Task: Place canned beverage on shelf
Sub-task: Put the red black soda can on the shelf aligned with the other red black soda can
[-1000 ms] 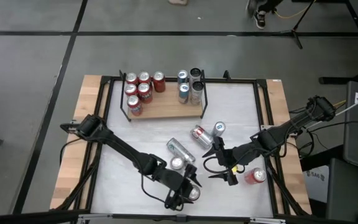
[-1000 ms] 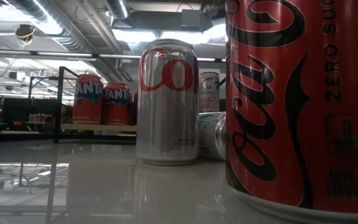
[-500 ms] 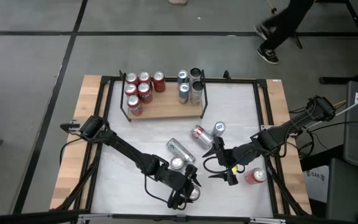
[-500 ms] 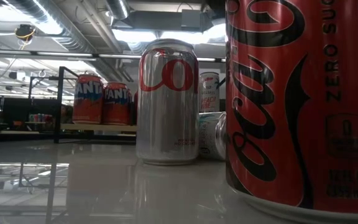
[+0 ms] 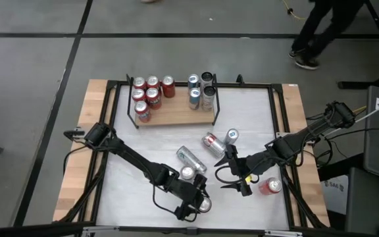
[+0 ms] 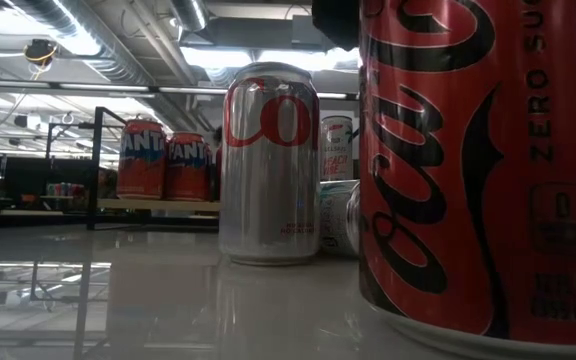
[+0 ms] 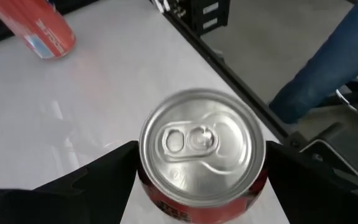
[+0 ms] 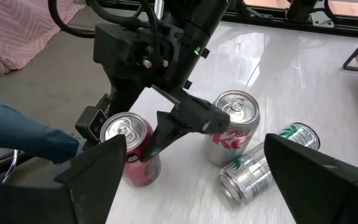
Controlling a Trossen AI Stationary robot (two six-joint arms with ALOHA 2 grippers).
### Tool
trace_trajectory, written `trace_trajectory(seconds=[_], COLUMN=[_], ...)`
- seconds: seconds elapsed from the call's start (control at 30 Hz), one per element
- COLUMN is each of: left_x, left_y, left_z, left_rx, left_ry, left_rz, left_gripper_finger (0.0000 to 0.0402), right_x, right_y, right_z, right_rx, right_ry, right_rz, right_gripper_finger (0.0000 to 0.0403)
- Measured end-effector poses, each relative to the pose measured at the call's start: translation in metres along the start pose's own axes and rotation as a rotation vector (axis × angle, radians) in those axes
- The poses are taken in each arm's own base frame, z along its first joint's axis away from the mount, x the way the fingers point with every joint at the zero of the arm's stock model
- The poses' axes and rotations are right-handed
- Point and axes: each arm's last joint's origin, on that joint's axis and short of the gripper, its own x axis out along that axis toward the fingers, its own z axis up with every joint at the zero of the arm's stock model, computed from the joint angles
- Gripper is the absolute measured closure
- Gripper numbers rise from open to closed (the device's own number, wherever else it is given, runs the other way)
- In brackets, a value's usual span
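A red Coca-Cola Zero can [image 5: 204,205] stands upright near the table's near edge; it fills the right of the low view [image 6: 488,170]. My left gripper [image 5: 198,202] is open around it, one finger on either side of it in the left wrist view [image 7: 201,180]. My right gripper [image 5: 234,172] hangs open and empty to the can's right and farther back [image 8: 197,168]. The wooden shelf [image 5: 176,113] with black rails stands at the far side and carries several upright cans. My left gripper has the red can's side wall [image 7: 143,182] between its two open fingers, just below the silver top rim, on opposite sides. The fingers [image 8: 166,134] come from above, slanting down. The can stands upright with its base on the table [image 6: 468,335].
An upright silver Diet Coke can [image 5: 187,173] and a lying silver can [image 5: 191,158] are just beyond the red can between my left gripper's open fingers. A lying silver can [image 5: 212,143], an upright can [image 5: 232,136] and a red can [image 5: 270,186] are to the right. A person's leg [image 7: 328,68] shows beyond the near edge.
The red can has shifted a little to the left in the low view, and a dark part of my left gripper now shows above it. A person has walked across the floor beyond the table's far edge.
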Motion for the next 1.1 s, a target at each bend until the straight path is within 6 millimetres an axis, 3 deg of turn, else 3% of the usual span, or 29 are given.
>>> trace_trajectory(seconds=[1.1], left_x=[-0.0001], left_y=[-0.002], left_z=[0.0012], left_rx=[-0.006], left_ry=[-0.01], left_rz=[0.002], left_gripper_finger=[0.0068], right_x=[0.0], right_y=[0.0], right_z=[-0.0001], right_rx=[0.0], right_ry=[0.001], right_rz=[0.001], right_gripper_finger=[0.0031])
